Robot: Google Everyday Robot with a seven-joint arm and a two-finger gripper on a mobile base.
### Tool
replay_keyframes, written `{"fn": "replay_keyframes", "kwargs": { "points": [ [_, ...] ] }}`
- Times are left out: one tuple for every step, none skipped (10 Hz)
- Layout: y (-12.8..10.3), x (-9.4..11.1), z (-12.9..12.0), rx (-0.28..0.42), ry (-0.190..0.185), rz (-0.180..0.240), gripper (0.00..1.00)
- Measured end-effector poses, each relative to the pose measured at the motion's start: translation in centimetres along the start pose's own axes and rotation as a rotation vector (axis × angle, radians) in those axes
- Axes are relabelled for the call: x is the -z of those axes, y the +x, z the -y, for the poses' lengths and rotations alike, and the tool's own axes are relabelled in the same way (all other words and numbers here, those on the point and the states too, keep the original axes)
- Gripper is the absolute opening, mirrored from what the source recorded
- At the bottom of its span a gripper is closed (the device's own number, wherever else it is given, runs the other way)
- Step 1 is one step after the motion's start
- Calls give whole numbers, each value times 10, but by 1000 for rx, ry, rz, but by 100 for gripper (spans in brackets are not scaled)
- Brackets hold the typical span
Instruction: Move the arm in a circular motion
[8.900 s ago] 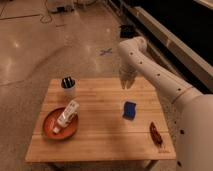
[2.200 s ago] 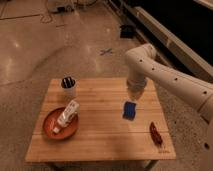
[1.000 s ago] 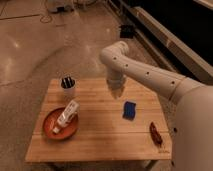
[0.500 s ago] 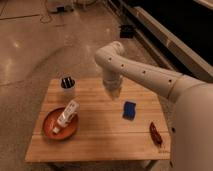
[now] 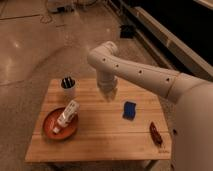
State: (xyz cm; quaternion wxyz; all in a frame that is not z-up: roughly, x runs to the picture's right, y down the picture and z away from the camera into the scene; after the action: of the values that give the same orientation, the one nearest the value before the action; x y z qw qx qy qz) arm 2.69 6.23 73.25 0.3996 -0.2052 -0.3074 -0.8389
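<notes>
The arm (image 5: 145,75) reaches in from the right, its elbow bent high over the table's (image 5: 100,135) rear half. The gripper (image 5: 108,92) hangs from it, pointing down above the rear centre of the table, jaws partly open and holding nothing. Left of the gripper stands a cup (image 5: 68,89). Forward and left of it lies a red plate (image 5: 50,130) bearing a white bottle (image 5: 67,114). Forward and right lies a blue block (image 5: 130,110); farther right, near the edge, a red item (image 5: 155,134).
</notes>
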Motion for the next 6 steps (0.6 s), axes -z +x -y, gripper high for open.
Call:
{"fn": "replay_keyframes", "kwargs": {
  "points": [
    [-6, -3, 2, -21, 5, 3, 34],
    [-4, -1, 10, -29, 4, 1, 34],
    [-5, 4, 16, -16, 3, 4, 34],
    [-13, 4, 19, -4, -9, 6, 34],
    [-20, -1, 23, 35, -17, 5, 34],
    [-29, -4, 19, 37, -8, 4, 34]
  ]
}}
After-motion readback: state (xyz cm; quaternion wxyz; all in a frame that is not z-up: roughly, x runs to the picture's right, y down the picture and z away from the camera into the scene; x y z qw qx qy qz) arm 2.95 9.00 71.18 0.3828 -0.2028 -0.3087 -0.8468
